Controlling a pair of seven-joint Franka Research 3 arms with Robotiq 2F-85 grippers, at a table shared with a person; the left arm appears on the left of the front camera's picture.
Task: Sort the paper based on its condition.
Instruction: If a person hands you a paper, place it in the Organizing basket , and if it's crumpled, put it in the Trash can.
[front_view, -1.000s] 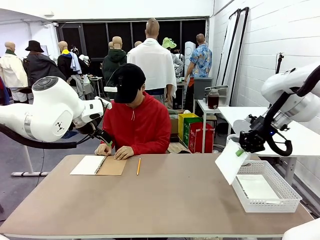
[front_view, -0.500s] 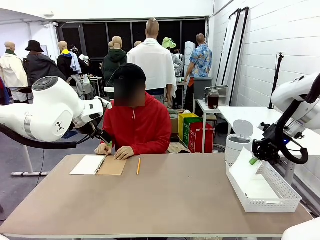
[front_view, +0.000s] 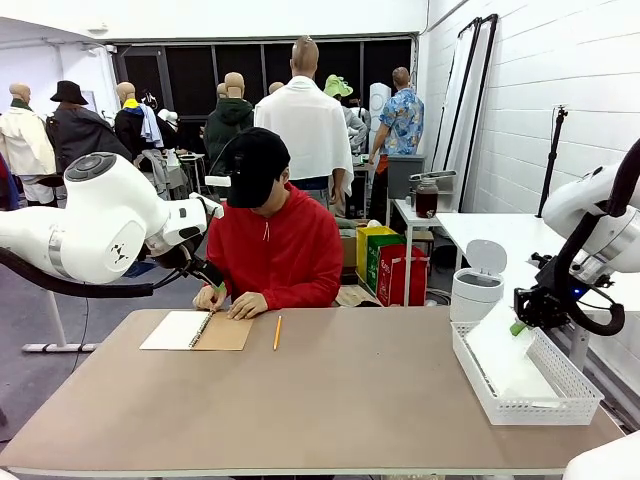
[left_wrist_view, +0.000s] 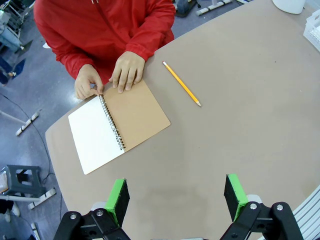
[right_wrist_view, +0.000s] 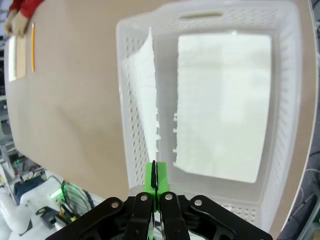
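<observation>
- Right claw (right_wrist_view: 154, 182) clenched on one edge of a sheet of paper (right_wrist_view: 145, 105), pinching it by the torn, perforated side so the rest hangs free.
- Sheet hangs down into the white basket (front_view: 575, 385), tilted against the basket's left wall; the high grip lets it slide in without crumpling.
- Another flat sheet (right_wrist_view: 225, 100) lies on the basket floor, so the basket looks like the bin for one condition of paper.
- Left claw (left_wrist_view: 176, 197) released, pads apart and empty, hovering above the bench (left_wrist_view: 240, 90), well apart from the basket.
- Notebook (left_wrist_view: 117, 125) lies open, far from the basket, under the person's hands (left_wrist_view: 126, 70); pencil (left_wrist_view: 181, 83) lies just beside it.
</observation>
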